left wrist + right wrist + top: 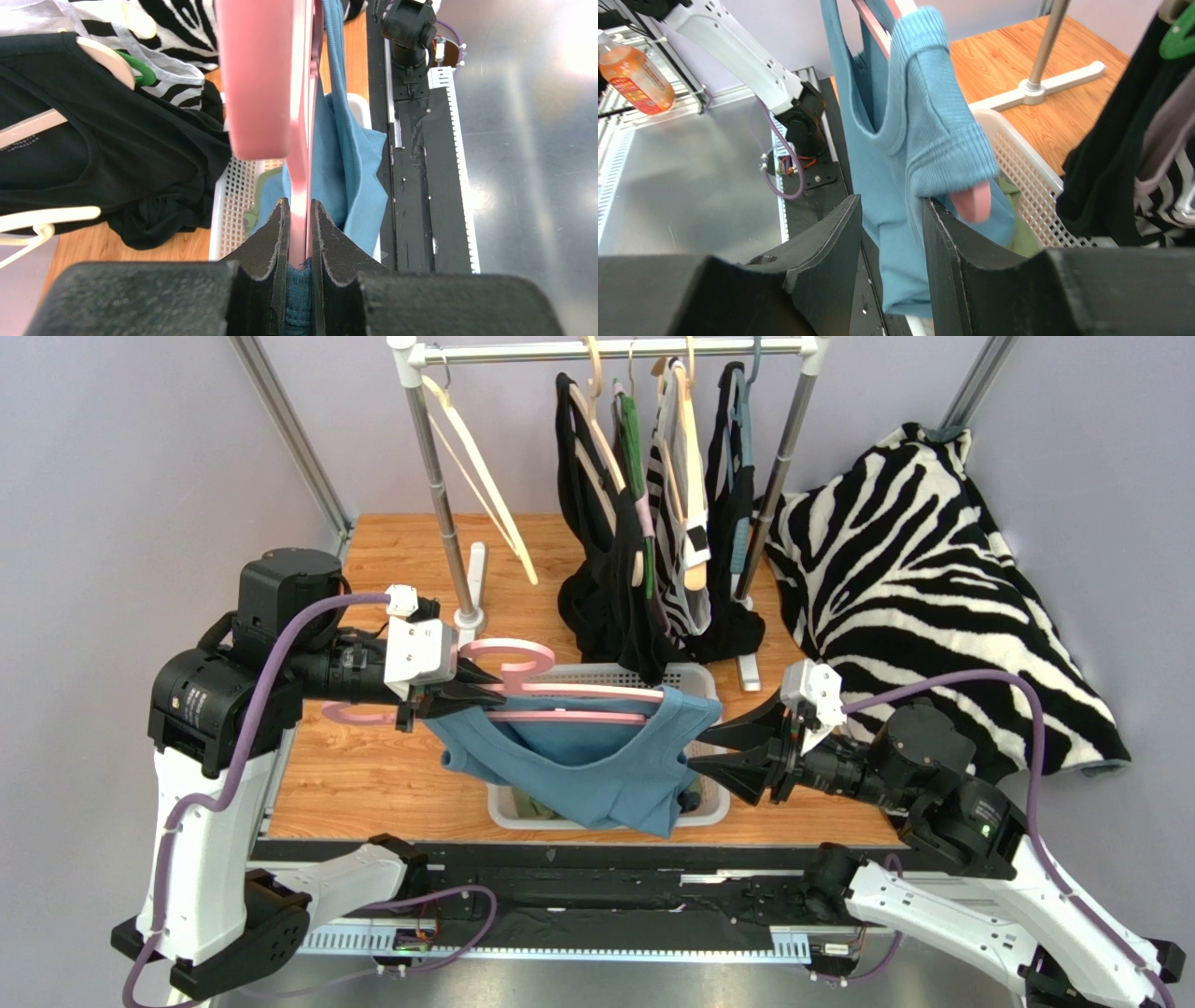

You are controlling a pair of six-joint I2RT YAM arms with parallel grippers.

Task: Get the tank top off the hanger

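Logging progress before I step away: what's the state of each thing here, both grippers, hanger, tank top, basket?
left gripper: shut on the pink hanger
right gripper: open, straddling the tank top fabric
pink hanger: held level above the basket
tank top: still on the hanger, strap hooked over its end
basket: green cloth inside

Nothing legible is showing anywhere. A red label (624, 85) is wrapping the orange drink bottle (629, 66) standing beyond the near left corner of the desk (351, 777), but its print is blurring into specks. Faint grey lettering is running across a black garment toward the far edge, too small to read. A pale sticker (197, 703) is sitting on the left arm's black motor housing (232, 728), equally unreadable.
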